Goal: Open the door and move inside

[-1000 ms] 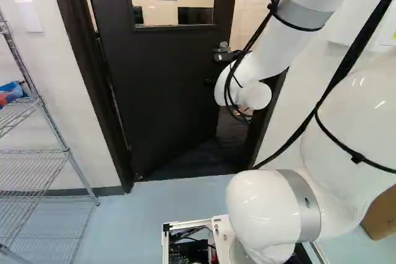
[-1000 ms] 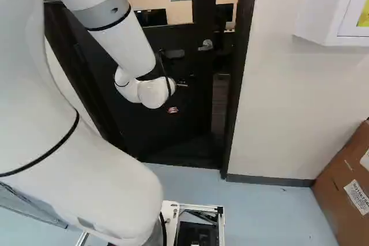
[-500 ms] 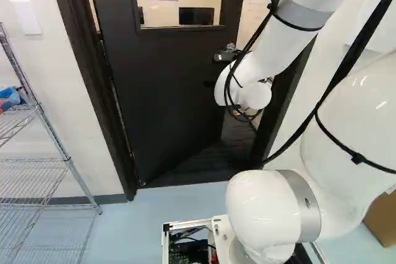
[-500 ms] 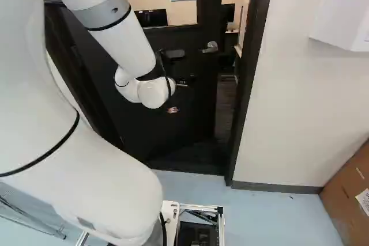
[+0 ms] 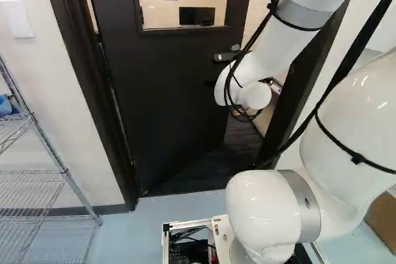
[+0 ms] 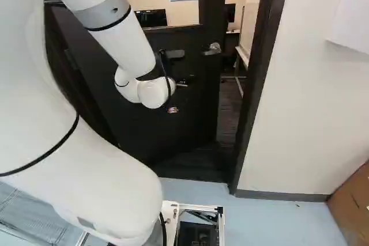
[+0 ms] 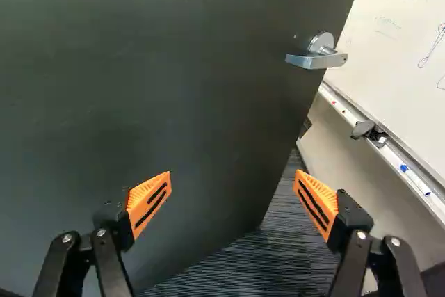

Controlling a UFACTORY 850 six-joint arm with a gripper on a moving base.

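While gripper [image 6: 177, 97] stood before door [image 6: 138, 136], fingers released and apart, tray [image 7: 393, 160] beyond door held marker [image 7: 417, 181], seen only in wrist view.

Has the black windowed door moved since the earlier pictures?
Yes, the door has swung farther inward: its gap to the dark right-hand jamb widened in the right base view.

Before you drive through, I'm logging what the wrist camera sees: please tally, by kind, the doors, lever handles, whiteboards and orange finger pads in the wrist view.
Door: 1
Lever handle: 1
Whiteboard: 1
Orange finger pads: 2
Total: 5
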